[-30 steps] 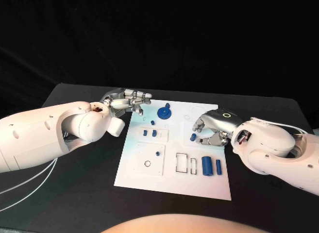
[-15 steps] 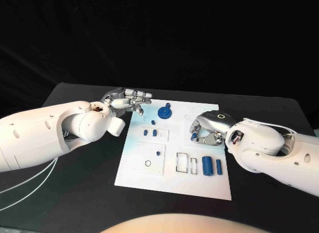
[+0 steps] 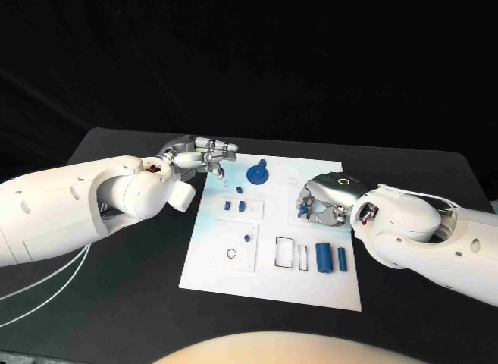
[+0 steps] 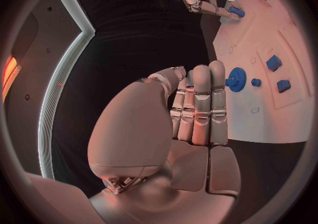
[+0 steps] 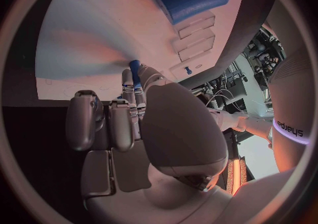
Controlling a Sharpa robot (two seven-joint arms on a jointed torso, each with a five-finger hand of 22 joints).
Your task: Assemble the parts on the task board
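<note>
The white task board (image 3: 268, 265) lies mid-table. My right hand (image 3: 321, 202) is over its right middle and pinches a small blue peg (image 3: 301, 208) in its fingertips, low against the board; the peg (image 5: 134, 68) also shows at the fingertips in the right wrist view, and again (image 4: 236, 11) in the left wrist view. My left hand (image 3: 201, 156) hovers at the board's far left corner, fingers straight (image 4: 199, 105) and holding nothing. A blue gear (image 3: 256, 178) stands near it. Two blue cylinders (image 3: 330, 258) lie near the board's front right.
Two small blue blocks (image 3: 233, 205) sit in an oblong recess left of centre. A small blue stud (image 3: 246, 239) and a dark ring (image 3: 231, 255) lie in the recess below, with empty slots (image 3: 283, 254) beside them. Bare black table (image 3: 129, 288) surrounds the board.
My right hand has shifted a little leftward over the board and its fingers have closed round the small blue peg. The left hand has stayed put.
</note>
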